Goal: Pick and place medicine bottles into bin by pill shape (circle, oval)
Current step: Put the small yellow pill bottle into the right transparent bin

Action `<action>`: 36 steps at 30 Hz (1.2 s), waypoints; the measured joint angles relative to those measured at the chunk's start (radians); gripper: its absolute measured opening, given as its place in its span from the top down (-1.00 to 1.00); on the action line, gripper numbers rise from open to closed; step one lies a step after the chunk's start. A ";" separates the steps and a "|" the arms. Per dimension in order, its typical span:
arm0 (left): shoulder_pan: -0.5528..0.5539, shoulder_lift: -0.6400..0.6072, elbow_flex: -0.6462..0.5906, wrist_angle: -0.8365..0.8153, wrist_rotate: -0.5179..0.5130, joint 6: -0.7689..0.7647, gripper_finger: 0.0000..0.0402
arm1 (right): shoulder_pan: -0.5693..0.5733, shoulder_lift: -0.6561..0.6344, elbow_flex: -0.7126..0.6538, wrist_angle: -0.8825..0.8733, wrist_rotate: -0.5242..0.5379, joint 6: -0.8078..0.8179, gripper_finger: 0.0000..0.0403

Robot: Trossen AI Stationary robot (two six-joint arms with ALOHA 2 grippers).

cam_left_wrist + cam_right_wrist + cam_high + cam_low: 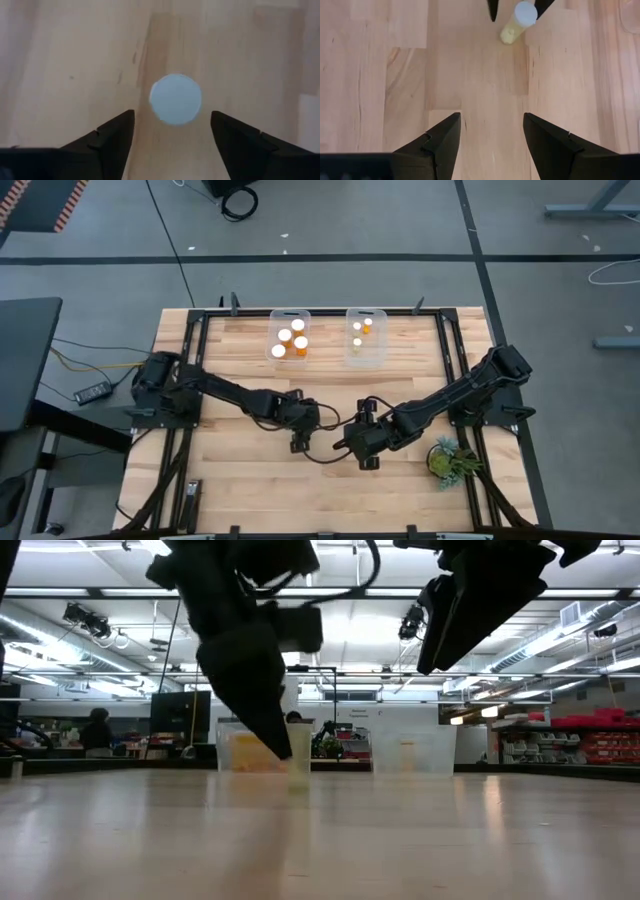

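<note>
Bench [240,480]: wood, bins at far edge
Left end effector [172,127]: nearer arm, directly above bottle, jaws parted, holding nothing
Right end effector [491,131]: beside, open, empty
Medicine bottle [176,98]: upright mid-bench, axis vertical, white cap between left fingers

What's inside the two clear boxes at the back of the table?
The left bin holds four white-capped medicine bottles; the right bin holds three smaller ones. Their pills can't be seen.

overhead camera looks straight down on the whole counter [240,490]; a low one looks level across it; both wrist cameras, close above the wood, share one white-capped bottle [176,99].
</note>
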 joint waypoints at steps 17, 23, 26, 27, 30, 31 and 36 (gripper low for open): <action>-0.155 -0.248 0.001 -0.414 -0.184 -0.118 -0.17 | 0.000 0.000 0.000 0.076 0.006 -0.051 -0.10; -0.253 -0.322 0.000 -0.527 -0.290 -0.197 -0.04 | -0.008 0.000 0.000 0.177 -0.006 -0.097 -0.10; -0.298 -0.349 0.000 -0.540 -0.335 -0.206 0.04 | -0.028 0.000 0.000 0.229 -0.030 -0.116 -0.10; -0.313 -0.358 -0.002 -0.545 -0.354 -0.206 0.07 | -0.038 0.000 0.000 0.246 -0.037 -0.123 -0.10; -0.346 -0.388 -0.036 -0.524 -0.435 -0.206 0.15 | -0.073 0.000 0.000 0.285 -0.060 -0.134 -0.10; -0.356 -0.398 -0.061 -0.508 -0.454 -0.207 0.18 | -0.084 0.000 0.000 0.294 -0.065 -0.136 -0.10; -0.373 -0.452 -0.237 -0.348 -0.462 -0.209 0.35 | -0.122 0.000 0.000 0.342 -0.102 -0.157 -0.10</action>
